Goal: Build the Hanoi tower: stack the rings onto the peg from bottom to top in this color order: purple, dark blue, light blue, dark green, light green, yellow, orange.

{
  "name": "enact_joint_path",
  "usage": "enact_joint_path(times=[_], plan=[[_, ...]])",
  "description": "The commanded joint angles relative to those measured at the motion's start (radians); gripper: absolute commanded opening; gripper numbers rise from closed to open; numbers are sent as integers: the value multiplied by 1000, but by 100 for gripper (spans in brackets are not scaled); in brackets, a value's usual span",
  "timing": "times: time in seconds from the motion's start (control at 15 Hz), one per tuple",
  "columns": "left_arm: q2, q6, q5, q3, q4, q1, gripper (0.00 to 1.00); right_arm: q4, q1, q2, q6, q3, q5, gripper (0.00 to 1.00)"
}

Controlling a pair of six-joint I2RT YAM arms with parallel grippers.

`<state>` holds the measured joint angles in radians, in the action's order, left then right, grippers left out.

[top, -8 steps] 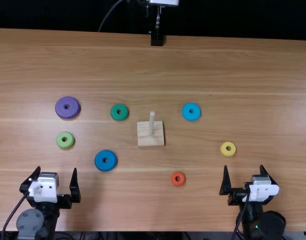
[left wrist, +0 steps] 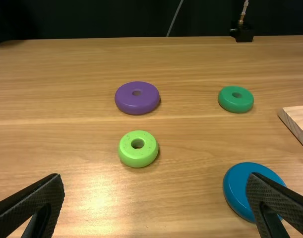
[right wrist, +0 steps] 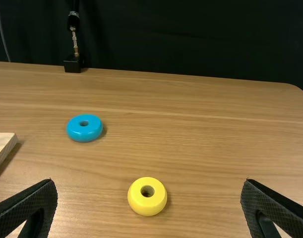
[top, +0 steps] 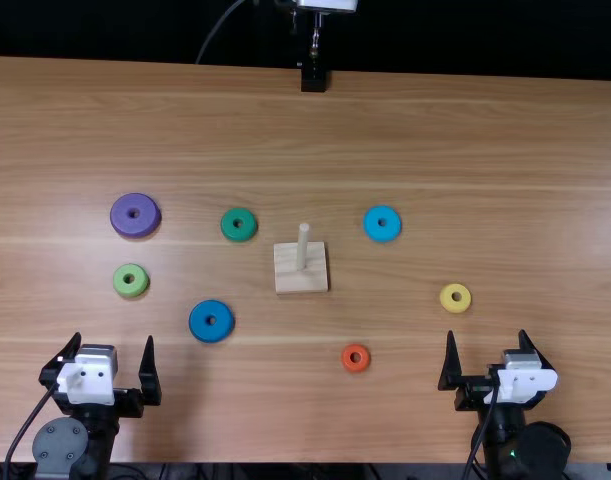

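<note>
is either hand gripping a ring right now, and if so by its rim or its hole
Nothing is held: the left hand and right hand are both open and empty.

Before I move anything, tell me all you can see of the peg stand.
The peg stand is a squarish, flat block of pale, wood-like material with visible grain and one plain round upright peg. The peg is bare, with no ring on it. The block lies flat on the table, between the dark green and light blue rings, and neither touches it.
</note>
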<state>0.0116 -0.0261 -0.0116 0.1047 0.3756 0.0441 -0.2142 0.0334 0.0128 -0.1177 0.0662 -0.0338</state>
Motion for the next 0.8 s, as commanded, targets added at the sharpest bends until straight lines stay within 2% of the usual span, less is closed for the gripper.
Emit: enact_joint_path(times=[0.0,0.73], plan=[[-12,10,6,-105,77,0,100,-76,10,-13,-2,-51,-5,100],[-12,0,4,-105,77,-10,100,-76,10,-13,-2,-51,-5,100]])
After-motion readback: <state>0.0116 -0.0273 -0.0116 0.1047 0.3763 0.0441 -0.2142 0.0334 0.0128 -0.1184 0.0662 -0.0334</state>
